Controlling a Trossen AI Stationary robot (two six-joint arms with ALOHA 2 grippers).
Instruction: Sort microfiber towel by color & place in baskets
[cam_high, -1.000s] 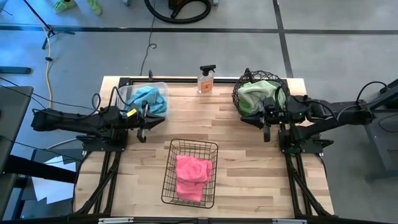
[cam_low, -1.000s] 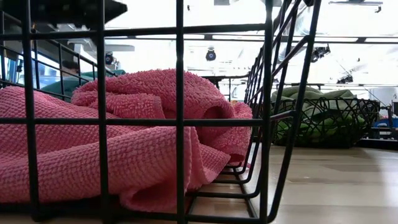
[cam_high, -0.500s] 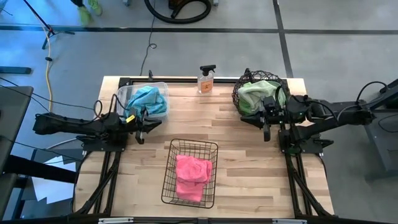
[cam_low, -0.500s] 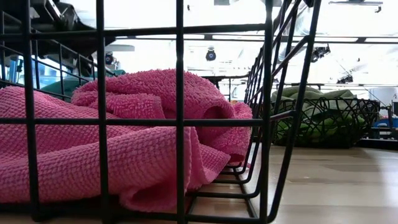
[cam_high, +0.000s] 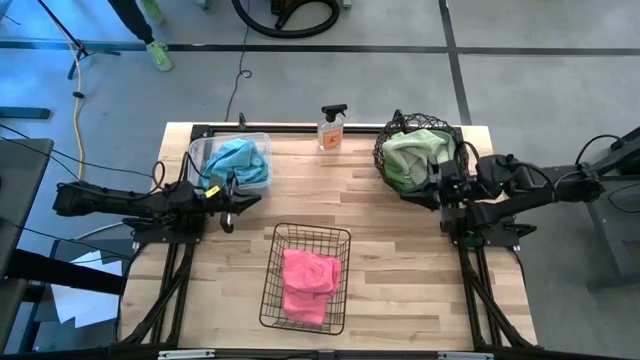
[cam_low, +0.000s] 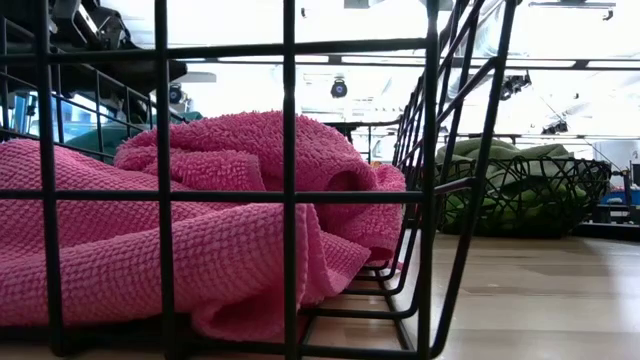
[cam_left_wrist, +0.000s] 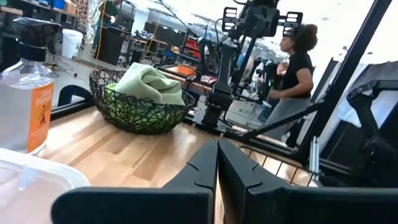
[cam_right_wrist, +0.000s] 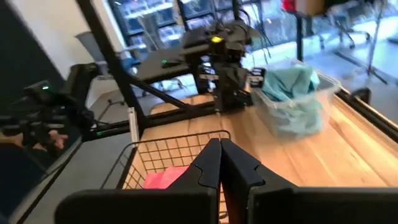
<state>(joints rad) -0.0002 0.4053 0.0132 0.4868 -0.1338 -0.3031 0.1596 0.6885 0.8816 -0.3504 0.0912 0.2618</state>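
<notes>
A pink towel (cam_high: 307, 285) lies bunched in the black wire-grid basket (cam_high: 312, 229) near the table's front; the low view shows the towel (cam_low: 200, 230) close up. A teal towel (cam_high: 237, 158) fills the clear bin (cam_high: 196, 150) at the far left. A green towel (cam_high: 415, 152) sits in the round dark basket (cam_high: 383, 158) at the far right. My left gripper (cam_high: 245, 203) is shut and holds nothing, just on the near side of the clear bin. My right gripper (cam_high: 408, 192) is shut and holds nothing, just on the near side of the round basket.
An orange spray bottle (cam_high: 331, 128) stands at the far edge between the bin and the round basket. Bare wood lies between the three baskets. A person (cam_left_wrist: 292, 68) walks in the room beyond the table.
My left gripper has sunk and drawn back a little toward the table's left edge, then kept still. My right gripper has drawn back toward the table's right edge. Both stay shut. The towels have not moved.
</notes>
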